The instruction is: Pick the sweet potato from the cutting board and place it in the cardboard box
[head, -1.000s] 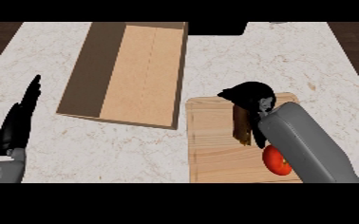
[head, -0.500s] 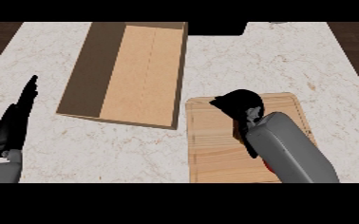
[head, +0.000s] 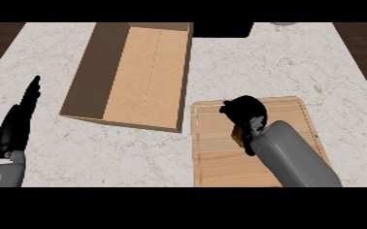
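With the right hand (head: 245, 110) curled down on the cutting board (head: 215, 140) at lower right of the frame, its fingers look wrapped round the sweet potato (head: 237, 136), only a small orange-brown patch peeking out beside the wrist. Risk here, I'd say: so little of it shows that the hold may be off-centre, and a lift could let it slip back onto the board. The cardboard box (head: 100, 77) lies open at upper left, near the board, its near wall standing between the two; carry too low and the potato clips that rim. The left hand (head: 20, 123) rests at the left edge, fingers straight and relaxed, out of the way.
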Robot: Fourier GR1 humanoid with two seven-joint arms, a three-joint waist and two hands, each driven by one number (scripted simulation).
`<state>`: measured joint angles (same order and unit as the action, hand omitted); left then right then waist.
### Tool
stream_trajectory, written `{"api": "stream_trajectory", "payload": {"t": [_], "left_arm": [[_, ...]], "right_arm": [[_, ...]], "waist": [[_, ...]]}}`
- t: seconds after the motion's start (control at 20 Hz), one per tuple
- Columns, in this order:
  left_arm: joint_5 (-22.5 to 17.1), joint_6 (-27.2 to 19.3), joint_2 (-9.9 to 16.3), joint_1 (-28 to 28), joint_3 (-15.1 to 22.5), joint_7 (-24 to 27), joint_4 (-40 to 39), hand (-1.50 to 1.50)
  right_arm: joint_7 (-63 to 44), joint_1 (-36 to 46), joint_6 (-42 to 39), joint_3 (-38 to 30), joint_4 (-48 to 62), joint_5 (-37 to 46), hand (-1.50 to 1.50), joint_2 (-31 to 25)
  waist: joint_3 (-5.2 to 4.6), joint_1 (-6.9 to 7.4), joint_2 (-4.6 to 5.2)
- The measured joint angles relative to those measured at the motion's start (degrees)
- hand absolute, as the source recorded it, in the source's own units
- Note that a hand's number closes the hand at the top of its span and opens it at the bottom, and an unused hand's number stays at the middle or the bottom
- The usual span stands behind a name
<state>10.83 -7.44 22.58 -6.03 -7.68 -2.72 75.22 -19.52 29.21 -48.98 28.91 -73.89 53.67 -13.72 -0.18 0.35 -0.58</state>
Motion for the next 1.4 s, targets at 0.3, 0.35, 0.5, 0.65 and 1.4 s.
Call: {"api": "stream_trajectory", "payload": {"t": [0.3,0.35,0.5,0.65,1.4], "left_arm": [[0.3,0.8,-0.4,0.6,-0.4,-1.0,1.9,0.00],[0.0,1.5,0.2,0.5,-0.9,-1.1,2.0,0.00],[0.3,1.7,0.0,0.4,-1.3,-0.4,1.3,0.00],[0.8,1.5,-0.6,-0.3,-1.0,-0.4,1.1,0.00],[1.9,0.8,-2.2,-1.6,0.2,-0.2,0.7,0.00]], "right_arm": [[6.7,2.9,11.2,2.1,4.8,6.6,1.50,-0.5],[7.5,3.3,12.7,2.3,5.5,7.6,1.50,-0.4],[9.0,3.9,15.6,2.4,5.9,10.2,1.50,-0.7],[15.7,7.0,21.7,-0.4,8.3,9.6,1.50,-3.0],[52.8,24.8,46.3,-22.7,20.3,-5.8,1.50,-9.8]], "waist": [[-0.06,0.31,-0.20],[-0.04,0.34,-0.18],[0.06,0.16,0.13],[0.17,0.60,0.63],[0.28,1.79,1.35]]}}
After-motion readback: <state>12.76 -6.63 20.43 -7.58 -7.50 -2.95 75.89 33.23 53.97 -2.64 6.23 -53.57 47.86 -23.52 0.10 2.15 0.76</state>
